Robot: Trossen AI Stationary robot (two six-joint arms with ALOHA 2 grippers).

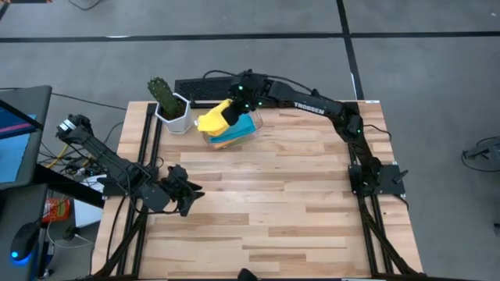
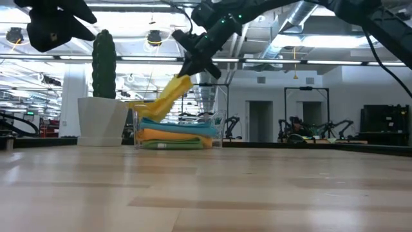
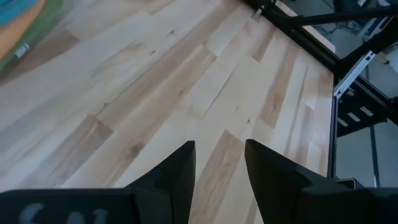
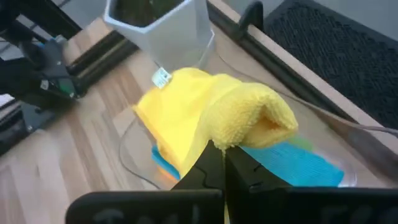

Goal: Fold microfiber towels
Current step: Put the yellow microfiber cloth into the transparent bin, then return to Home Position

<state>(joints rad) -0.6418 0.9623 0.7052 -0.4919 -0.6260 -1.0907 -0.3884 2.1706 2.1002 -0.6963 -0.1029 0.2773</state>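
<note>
My right gripper [image 1: 233, 116] is at the far middle of the table, shut on the yellow towel [image 1: 211, 122] above a clear plastic bin [image 1: 251, 131]. In the low view the yellow towel [image 2: 166, 96] slants down from the gripper [image 2: 188, 72]. Under it in the bin lie the folded light blue towel [image 2: 183, 127], the orange towel [image 2: 168, 135] and the green towel [image 2: 168, 145], stacked flat. My left gripper [image 1: 187, 200] is open and empty near the table's left edge; its wrist view shows bare wood between its fingers [image 3: 221, 163]. My right gripper pinches a bunched fold of the yellow towel at its upper end [image 4: 245, 127] between its two fingers, several layers thick. The fingers slant down from the table's right. The towel hangs slack, slanting toward the left, and its lower end [image 2: 145, 115] reaches the stack in the bin.
A white pot with a green cactus [image 1: 169, 105] stands just left of the bin. A black mat [image 1: 201, 88] lies on the floor beyond the far edge behind it. The wooden table top [image 1: 273, 211] stretches from the bin to the near edge.
</note>
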